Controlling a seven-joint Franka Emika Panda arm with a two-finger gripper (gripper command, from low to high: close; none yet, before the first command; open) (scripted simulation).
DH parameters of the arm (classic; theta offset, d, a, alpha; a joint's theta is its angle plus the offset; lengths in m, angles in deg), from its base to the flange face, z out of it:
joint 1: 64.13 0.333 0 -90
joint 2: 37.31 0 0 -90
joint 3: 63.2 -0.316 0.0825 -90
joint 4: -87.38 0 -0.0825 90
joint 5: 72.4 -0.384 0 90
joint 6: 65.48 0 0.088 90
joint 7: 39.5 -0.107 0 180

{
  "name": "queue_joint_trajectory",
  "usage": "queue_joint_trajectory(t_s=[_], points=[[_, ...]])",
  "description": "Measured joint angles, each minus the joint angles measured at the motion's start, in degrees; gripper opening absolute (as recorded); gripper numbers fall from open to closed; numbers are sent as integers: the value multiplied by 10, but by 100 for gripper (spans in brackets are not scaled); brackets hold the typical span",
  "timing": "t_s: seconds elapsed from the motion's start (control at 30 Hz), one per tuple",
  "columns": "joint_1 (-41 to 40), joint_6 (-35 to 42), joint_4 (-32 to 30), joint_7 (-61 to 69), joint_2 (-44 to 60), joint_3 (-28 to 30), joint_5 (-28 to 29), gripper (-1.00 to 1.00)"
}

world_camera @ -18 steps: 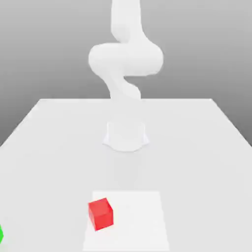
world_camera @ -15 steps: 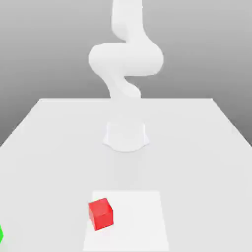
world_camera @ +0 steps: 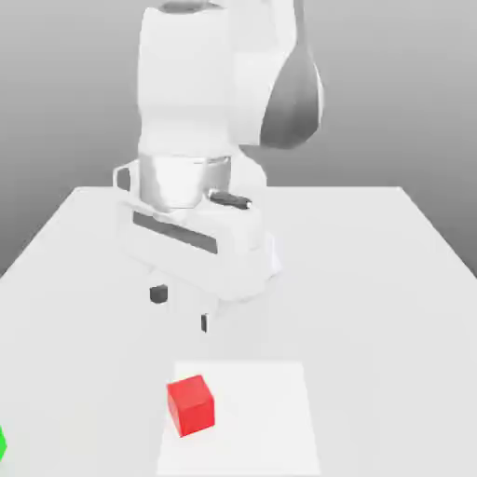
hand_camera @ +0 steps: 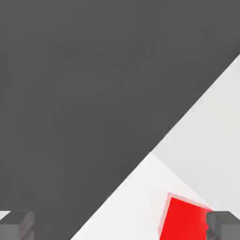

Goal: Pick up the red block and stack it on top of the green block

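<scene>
The red block point(world_camera: 191, 405) is a small cube resting on a paler square patch of the table, near the front. My gripper point(world_camera: 182, 309) hangs above the table a little behind the block, apart from it, open, with nothing between its dark fingertips point(world_camera: 158, 294). In the hand view the red block point(hand_camera: 185, 220) lies close to one dark fingertip point(hand_camera: 224, 226), and the gripper point(hand_camera: 120, 228) stands wide. The green block point(world_camera: 2, 444) shows as a thin sliver at the exterior view's left edge, near the front.
The white table point(world_camera: 373, 279) stretches back to a grey backdrop. The paler square patch point(world_camera: 261, 419) lies under and to the right of the red block. My bulky white arm point(world_camera: 205, 112) rises over the table's middle.
The arm has swung forward and down, bringing the hand low over the table just behind the red block. Both blocks lie where they were.
</scene>
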Motion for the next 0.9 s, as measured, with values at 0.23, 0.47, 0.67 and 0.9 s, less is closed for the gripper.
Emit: queue_joint_trajectory(t_s=[0.23, 0.47, 0.67, 0.9], points=[[7, -98, -21, -98, 146, 22, 22, 0], [18, -144, -14, -109, 198, 35, 34, -100], [11, -99, -22, -99, 145, 26, 21, -100], [-31, -1, 44, -28, 114, 43, -8, -100]])
